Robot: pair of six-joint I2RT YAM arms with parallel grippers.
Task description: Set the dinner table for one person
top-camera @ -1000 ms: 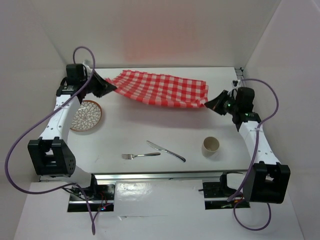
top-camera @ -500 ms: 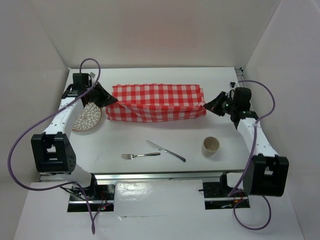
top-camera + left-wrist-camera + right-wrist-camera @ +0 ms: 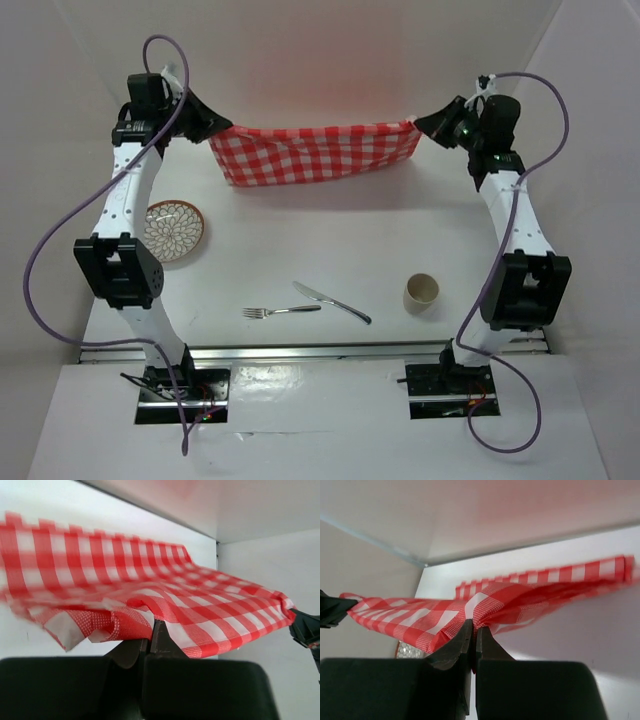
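With left gripper (image 3: 212, 128) and right gripper (image 3: 418, 124) each pinching a cloth (image 3: 315, 152) corner, I hold it stretched above the table's (image 3: 330, 240) far edge, not yet laid; plate (image 3: 173, 232), fork (image 3: 280, 311), knife (image 3: 330, 301) and cup (image 3: 421, 292) await placing.

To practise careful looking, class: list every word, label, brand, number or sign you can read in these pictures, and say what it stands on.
There is none to read.
The checked cloth, plate, cup, fork and knife bear no lettering; the plate has only a petal pattern.
The table is plain white.
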